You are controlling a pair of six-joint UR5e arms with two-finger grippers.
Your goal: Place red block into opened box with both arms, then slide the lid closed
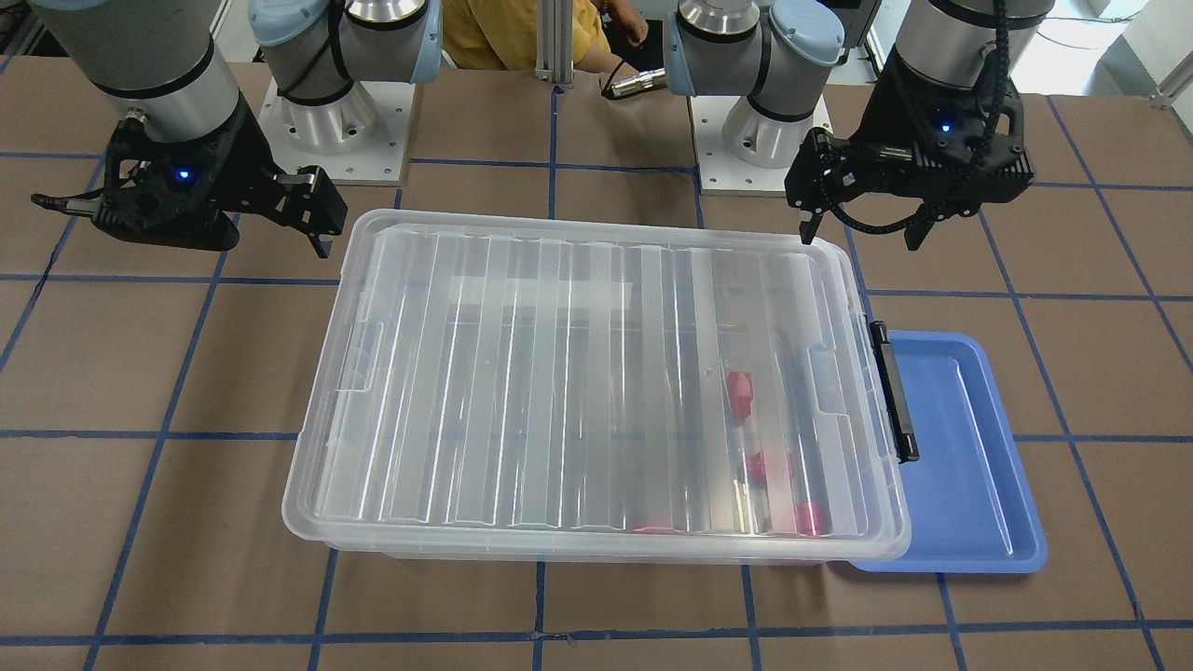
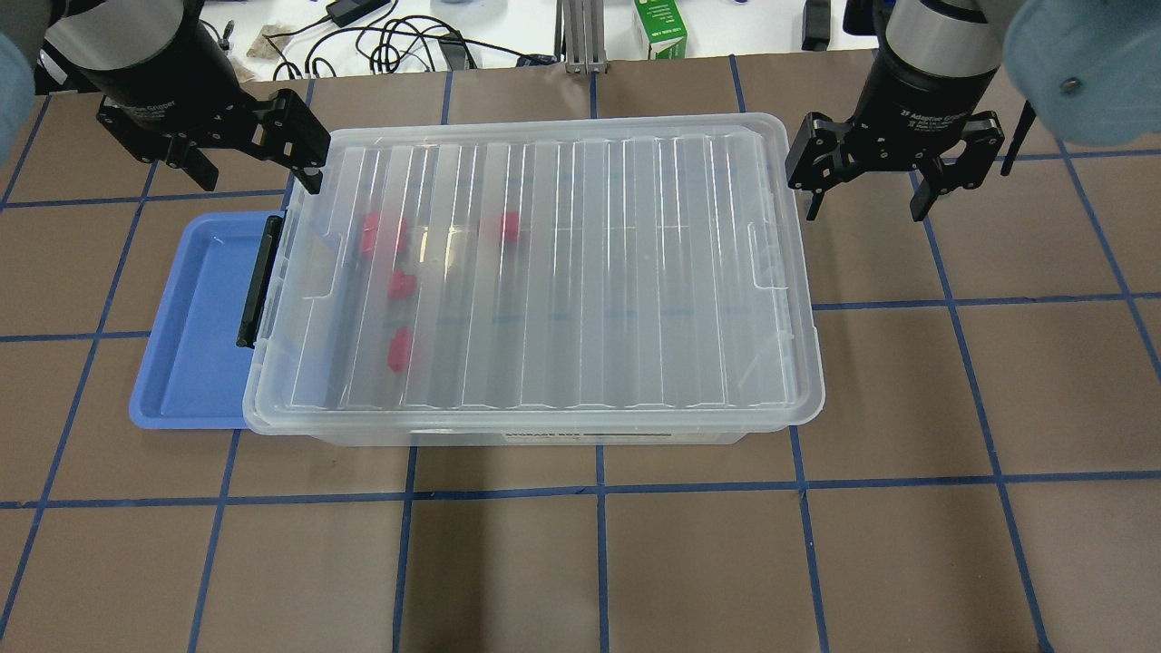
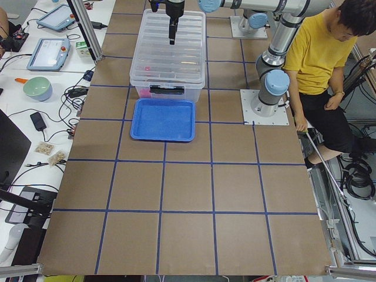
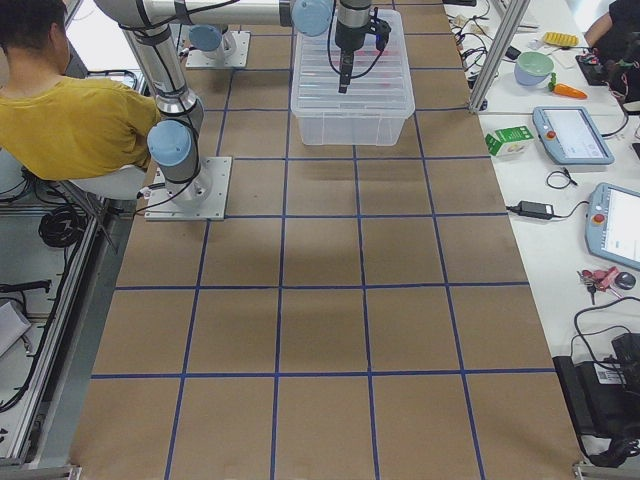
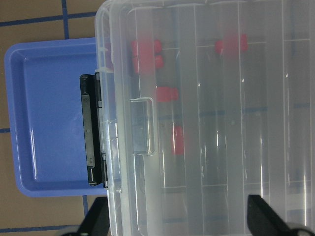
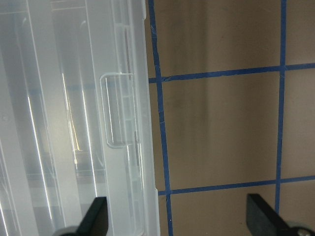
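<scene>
The clear ribbed lid (image 2: 580, 272) (image 1: 559, 373) lies over the clear box (image 2: 544, 437) (image 1: 559, 550), covering nearly all of it and slightly askew. Several red blocks (image 2: 402, 286) (image 1: 739, 391) (image 5: 167, 93) lie inside under the lid, near the end with the black latch (image 2: 258, 281). My left gripper (image 2: 254, 172) (image 1: 862, 233) (image 5: 182, 226) hovers open and empty above the middle of the latch end. At the opposite end my right gripper (image 2: 866, 195) (image 1: 182, 219) (image 6: 179, 221) also stands open and empty, over the table just off the lid's edge.
A shallow blue tray (image 2: 195, 317) (image 1: 969, 447) lies partly under the box's latch end. Both arm bases (image 1: 326, 121) stand on the robot's side. A person in a yellow shirt (image 3: 317, 47) sits behind them. Cables and a green carton (image 2: 660, 27) line the far edge.
</scene>
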